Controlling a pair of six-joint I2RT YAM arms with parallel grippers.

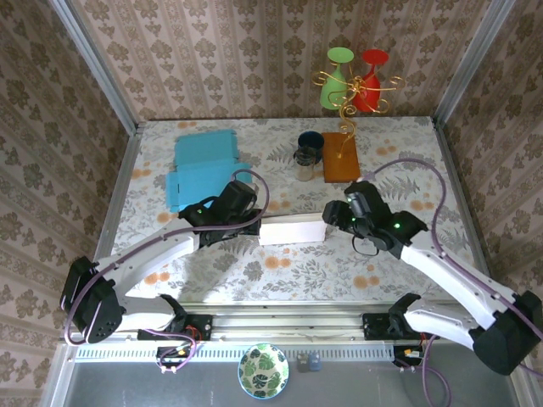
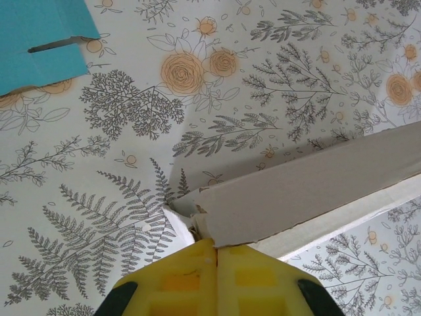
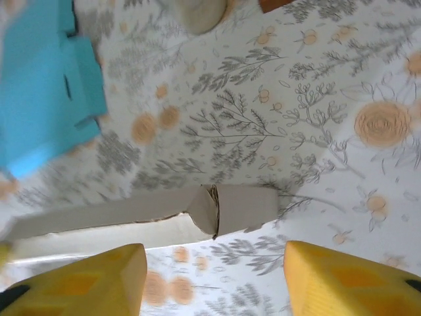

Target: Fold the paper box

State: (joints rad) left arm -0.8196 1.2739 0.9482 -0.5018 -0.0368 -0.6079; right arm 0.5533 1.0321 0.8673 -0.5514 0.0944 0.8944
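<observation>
While white paper box (image 1: pixel 292 230) is held up mid-table above floral tabletop (image 1: pixel 280 271), left gripper (image 1: pixel 254 225) sits at box's left end, yellow fingers (image 2: pixel 177 289) clenched together, pinching box's corner edge. Right gripper (image 1: pixel 337 217) at box's right end, released: fingers (image 3: pixel 85 280) spread wide, not touching cardboard, folded end of box just ahead between them. Blue flat cardboard sheets (image 1: pixel 204 170) rest back left, apart from box. Glass jar (image 1: pixel 305 163) and wooden block (image 1: pixel 340 158) stand behind box.
</observation>
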